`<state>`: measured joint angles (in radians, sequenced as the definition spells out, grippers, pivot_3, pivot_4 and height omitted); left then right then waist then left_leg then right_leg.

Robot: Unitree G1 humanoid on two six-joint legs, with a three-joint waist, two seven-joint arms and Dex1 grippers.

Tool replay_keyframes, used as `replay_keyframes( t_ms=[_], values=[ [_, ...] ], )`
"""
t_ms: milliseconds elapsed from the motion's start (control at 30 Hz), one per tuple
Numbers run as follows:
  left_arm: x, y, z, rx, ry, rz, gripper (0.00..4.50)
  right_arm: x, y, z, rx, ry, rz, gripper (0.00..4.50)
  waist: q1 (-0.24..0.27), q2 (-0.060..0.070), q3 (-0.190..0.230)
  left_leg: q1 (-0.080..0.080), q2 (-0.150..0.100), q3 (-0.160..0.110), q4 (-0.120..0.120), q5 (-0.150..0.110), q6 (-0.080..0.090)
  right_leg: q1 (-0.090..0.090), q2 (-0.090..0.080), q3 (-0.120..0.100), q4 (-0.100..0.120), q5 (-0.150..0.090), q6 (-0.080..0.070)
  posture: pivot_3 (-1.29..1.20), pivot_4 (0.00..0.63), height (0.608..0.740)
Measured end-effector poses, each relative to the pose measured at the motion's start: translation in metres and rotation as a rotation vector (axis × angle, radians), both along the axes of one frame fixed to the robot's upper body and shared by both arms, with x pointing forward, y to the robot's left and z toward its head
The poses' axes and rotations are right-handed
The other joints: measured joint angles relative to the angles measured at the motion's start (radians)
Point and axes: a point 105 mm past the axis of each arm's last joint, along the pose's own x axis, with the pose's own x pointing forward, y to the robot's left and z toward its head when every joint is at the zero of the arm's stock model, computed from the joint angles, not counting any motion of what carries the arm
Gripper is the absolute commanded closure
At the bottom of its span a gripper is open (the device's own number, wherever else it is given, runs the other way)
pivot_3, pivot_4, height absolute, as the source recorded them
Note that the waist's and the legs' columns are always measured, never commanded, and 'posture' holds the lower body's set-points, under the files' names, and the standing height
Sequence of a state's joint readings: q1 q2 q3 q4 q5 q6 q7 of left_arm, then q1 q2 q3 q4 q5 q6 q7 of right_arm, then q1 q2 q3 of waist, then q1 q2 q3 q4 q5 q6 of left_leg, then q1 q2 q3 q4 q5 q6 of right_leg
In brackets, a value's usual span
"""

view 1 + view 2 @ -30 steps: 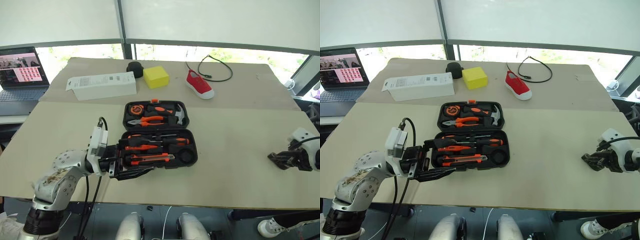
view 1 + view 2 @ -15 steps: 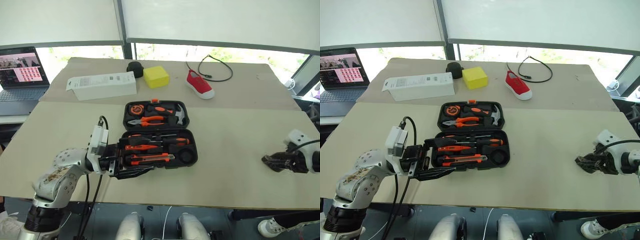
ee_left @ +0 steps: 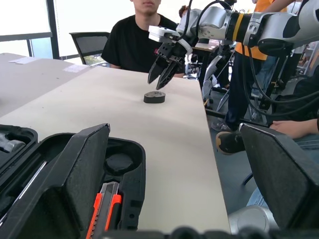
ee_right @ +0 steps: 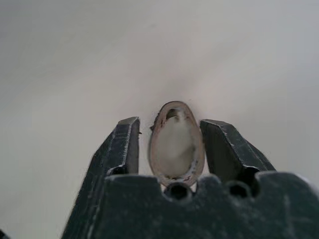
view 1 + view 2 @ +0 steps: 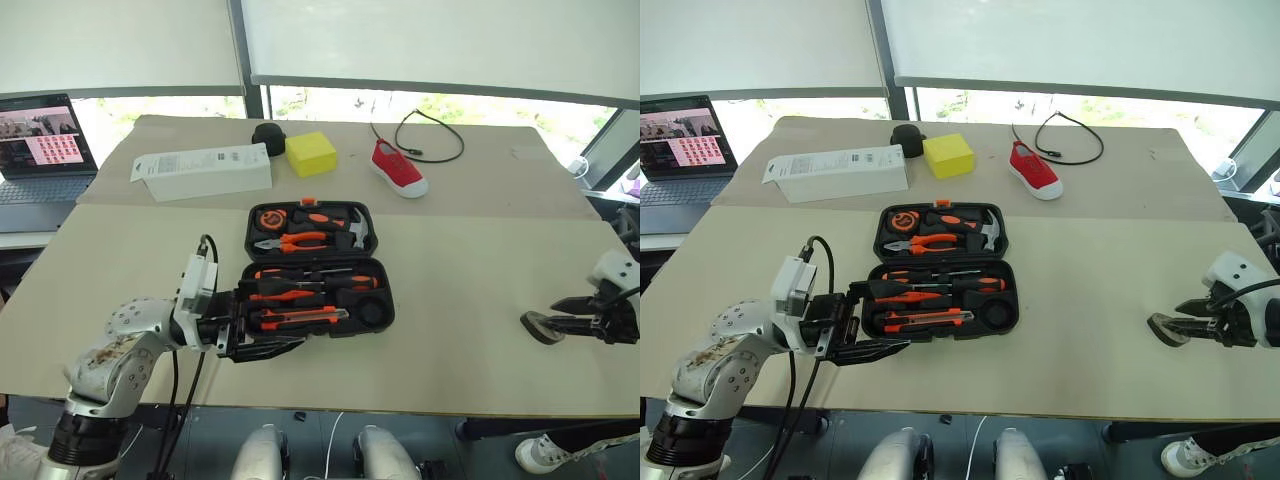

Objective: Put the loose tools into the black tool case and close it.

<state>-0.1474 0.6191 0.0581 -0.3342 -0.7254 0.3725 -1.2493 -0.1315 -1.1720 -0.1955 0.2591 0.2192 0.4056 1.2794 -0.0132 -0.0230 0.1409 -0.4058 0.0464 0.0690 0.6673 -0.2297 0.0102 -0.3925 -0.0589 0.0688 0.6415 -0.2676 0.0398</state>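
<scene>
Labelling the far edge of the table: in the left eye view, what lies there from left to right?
Laptop → long white box → small round black object → yellow block → red shoe → black cable.

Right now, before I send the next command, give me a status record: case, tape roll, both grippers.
case: black tool case lies open on the table
packed: screwdrivers and utility knife in their slots
round slot: looks unfilled
tape roll: lies flat on the table, far right of the case
right gripper: open, poised just over the tape roll, not gripping it
left gripper: open wide, at the case's near-left corner, holding nothing
remaining: tape roll into the case, then close the lid
</scene>
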Motion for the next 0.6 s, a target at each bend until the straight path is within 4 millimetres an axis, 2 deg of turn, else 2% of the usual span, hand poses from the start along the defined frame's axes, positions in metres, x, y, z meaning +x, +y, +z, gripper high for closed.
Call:
replay_keyframes(
  t_ms=[67, 433, 533, 600],
  values=[
    [0.0, 0.0, 0.0, 0.001, 0.001, 0.001, 0.0, -0.002, 0.004, 0.0, -0.01, 0.008, 0.012, 0.33, 0.0, 0.0, 0.0, 0.0, 0.0, 0.0, 0.0, 0.0, 0.0, 0.0, 0.0, 0.0, 0.0, 0.0, 0.0, 0.0, 0.15, 0.74],
    [0.002, 0.0, -0.003, 0.006, 0.002, 0.014, 0.0, -0.006, 0.0, -0.011, -0.035, 0.065, -0.025, 0.33, 0.0, 0.0, 0.0, 0.0, 0.0, 0.0, 0.0, 0.0, 0.0, 0.0, 0.0, 0.0, 0.0, 0.0, 0.0, 0.0, 0.15, 0.74],
    [0.002, 0.0, -0.004, 0.007, 0.002, 0.015, 0.0, -0.002, 0.003, -0.016, -0.025, 0.073, -0.023, 1.07, 0.0, 0.0, 0.0, 0.0, 0.0, 0.0, 0.0, 0.0, 0.0, 0.0, 0.0, 0.0, 0.0, 0.0, 0.0, 0.0, 0.15, 0.74],
    [0.002, 0.0, -0.004, 0.007, 0.003, 0.016, 0.0, 0.0, 0.003, -0.025, -0.012, 0.087, -0.037, 1.83, 0.0, 0.0, 0.0, 0.0, 0.0, 0.0, 0.0, 0.0, 0.0, 0.0, 0.0, 0.0, 0.0, 0.0, 0.0, 0.0, 0.15, 0.74]
  ],
)
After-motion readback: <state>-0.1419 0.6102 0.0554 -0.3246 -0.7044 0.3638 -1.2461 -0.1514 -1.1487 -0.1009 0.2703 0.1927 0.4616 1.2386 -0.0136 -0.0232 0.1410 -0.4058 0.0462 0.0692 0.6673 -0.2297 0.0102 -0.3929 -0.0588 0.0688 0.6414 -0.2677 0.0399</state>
